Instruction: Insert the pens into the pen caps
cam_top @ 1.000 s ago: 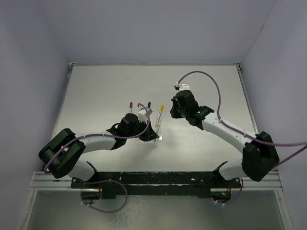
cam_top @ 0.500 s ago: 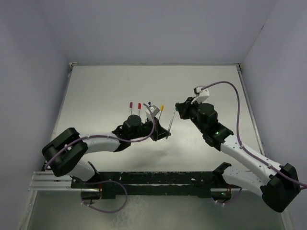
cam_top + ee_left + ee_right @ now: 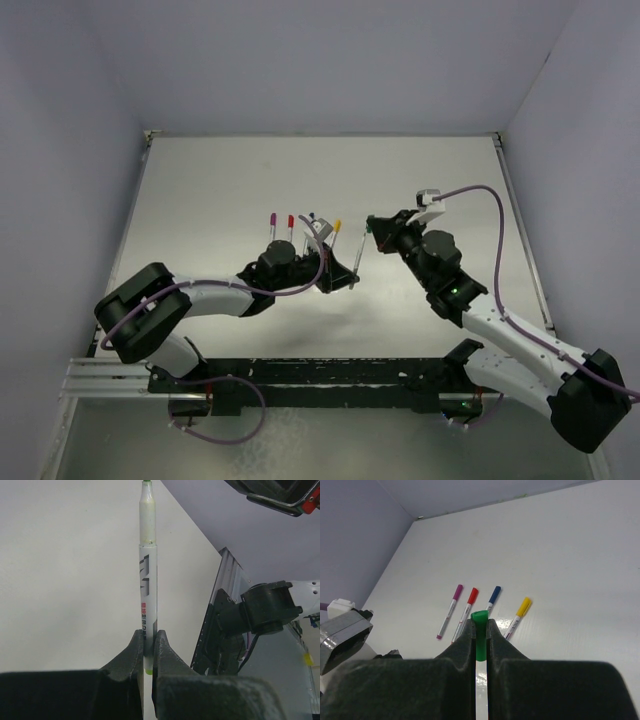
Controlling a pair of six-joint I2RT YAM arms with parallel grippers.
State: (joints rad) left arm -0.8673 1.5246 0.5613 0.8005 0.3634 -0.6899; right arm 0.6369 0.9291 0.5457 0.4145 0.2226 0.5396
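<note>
My left gripper (image 3: 345,276) (image 3: 148,641) is shut on a silvery-white pen (image 3: 148,580) near its rear end. The pen's bare green tip points away from the gripper. In the top view this pen (image 3: 358,258) stands steeply just left of my right gripper (image 3: 372,227). My right gripper (image 3: 480,628) is shut on a small green pen cap (image 3: 480,630), which sticks out past the fingertips. The pen tip and the cap are close together but apart.
Several pens lie in a row on the white table (image 3: 220,190) behind my left gripper, wearing purple (image 3: 449,611), red (image 3: 466,612), blue (image 3: 493,596) and yellow (image 3: 518,614) caps. The yellow one (image 3: 337,228) lies nearest the held pen. Grey walls enclose the table.
My left gripper has carried the pen to the right. My right arm has swung round and risen, its gripper now facing the pen tip from the right.
</note>
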